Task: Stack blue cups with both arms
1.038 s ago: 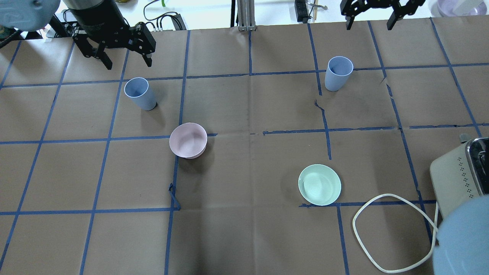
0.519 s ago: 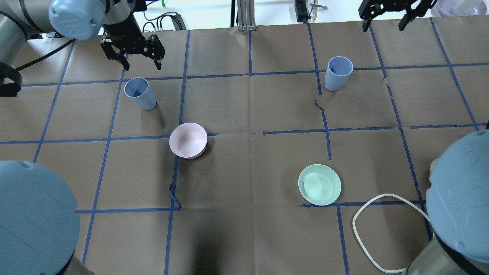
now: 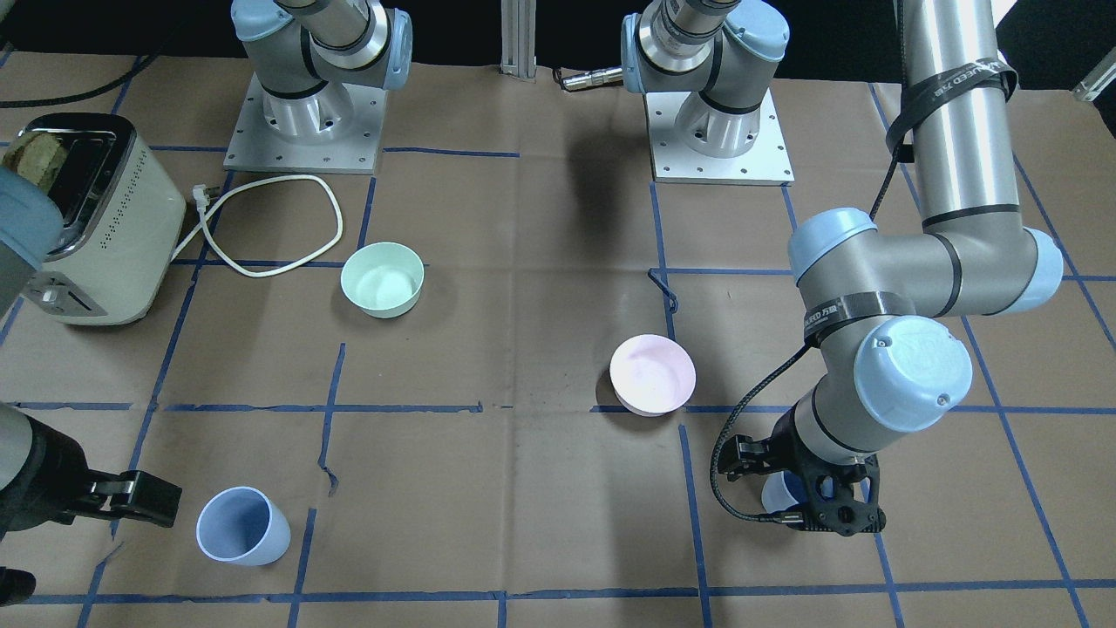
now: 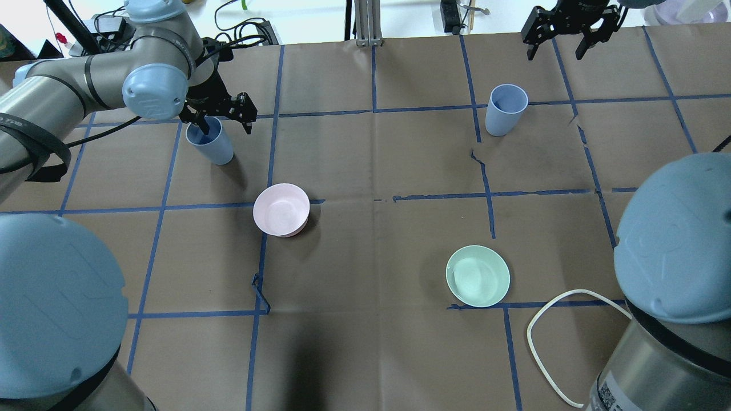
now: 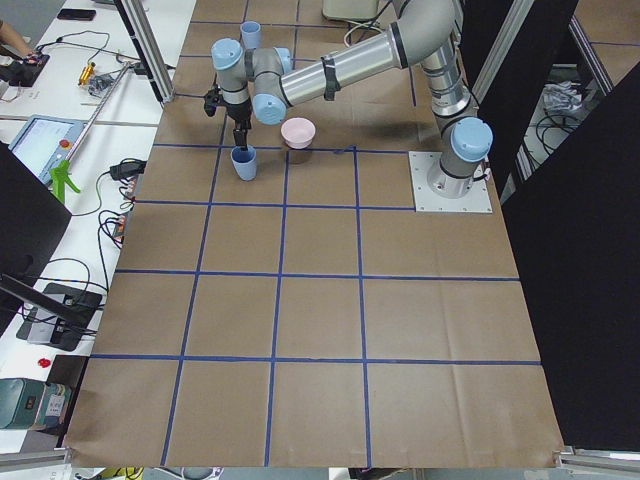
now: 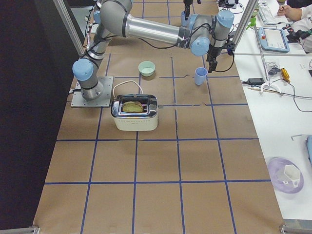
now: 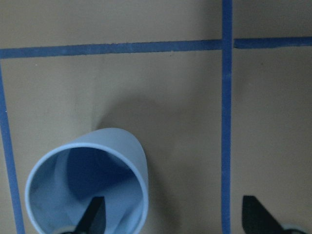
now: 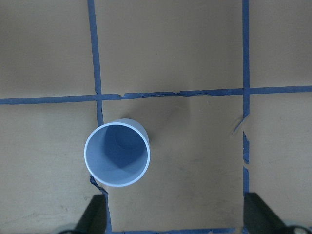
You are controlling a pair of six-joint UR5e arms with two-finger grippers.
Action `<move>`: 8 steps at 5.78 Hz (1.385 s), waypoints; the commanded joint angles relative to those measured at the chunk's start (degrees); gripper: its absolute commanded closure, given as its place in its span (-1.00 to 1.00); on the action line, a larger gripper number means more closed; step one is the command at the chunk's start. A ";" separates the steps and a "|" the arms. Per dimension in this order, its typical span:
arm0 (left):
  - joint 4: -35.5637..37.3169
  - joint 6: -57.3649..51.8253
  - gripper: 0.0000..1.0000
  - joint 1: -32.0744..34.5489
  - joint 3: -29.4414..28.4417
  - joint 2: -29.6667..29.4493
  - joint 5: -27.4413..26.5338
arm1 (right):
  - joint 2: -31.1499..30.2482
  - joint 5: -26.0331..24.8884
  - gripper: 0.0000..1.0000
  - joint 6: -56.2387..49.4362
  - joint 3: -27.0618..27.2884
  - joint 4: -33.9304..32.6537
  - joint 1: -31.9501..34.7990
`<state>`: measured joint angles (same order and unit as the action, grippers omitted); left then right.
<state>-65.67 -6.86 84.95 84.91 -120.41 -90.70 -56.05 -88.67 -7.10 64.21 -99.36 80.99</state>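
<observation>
Left claw [image 4: 224, 127] hangs spread at the upper left of the overhead view. One finger [image 7: 92, 219] sits over the mouth of the upright first blue cup [image 4: 212, 145], seemingly dipping inside. The other finger is well outside, so the cup lies off-centre, frame-left. Right claw [image 4: 555, 50], also spread, hovers at top right, with the second blue cup [image 4: 503, 111] upright, lower and further left in frame. The papered worktop [image 4: 371, 160] is flat, and the pink bowl [image 4: 281, 209] stands well apart.

Both arms [image 3: 959, 131] are silver-grey tubes with pale-blue joint caps [image 3: 914, 373], black strapped cables [image 3: 731, 453] and square bolted bases [image 3: 305, 144].
</observation>
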 commanded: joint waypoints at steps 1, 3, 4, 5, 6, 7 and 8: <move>0.19 -0.43 0.38 -0.04 0.43 -0.70 0.00 | 1.12 0.86 -1.00 -0.02 5.45 -6.33 0.13; 0.28 -0.52 1.00 0.48 0.00 -0.70 -3.32 | 1.12 0.96 -1.00 -0.02 11.27 -14.34 0.13; 0.02 -0.35 1.00 0.57 -0.27 -0.26 -3.43 | 1.20 2.87 -0.99 0.06 11.99 -14.37 0.13; -0.51 0.35 1.00 2.05 -1.40 0.35 -4.74 | 1.21 2.98 -0.88 -0.02 12.78 -14.37 0.13; -0.43 1.92 1.00 5.37 -2.98 0.53 -5.18 | 1.03 2.98 -0.33 -0.37 13.65 -14.37 0.13; -1.04 8.90 1.00 9.50 -7.34 -0.86 -4.84 | 0.86 2.98 0.18 -0.81 14.45 -14.46 0.13; -0.95 16.89 1.00 13.37 -9.65 -2.79 -2.75 | 0.68 2.98 0.63 -0.55 14.37 -14.46 0.13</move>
<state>-66.55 3.21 94.70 77.77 -121.67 -94.88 -55.21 -85.70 -7.71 78.41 -113.80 81.12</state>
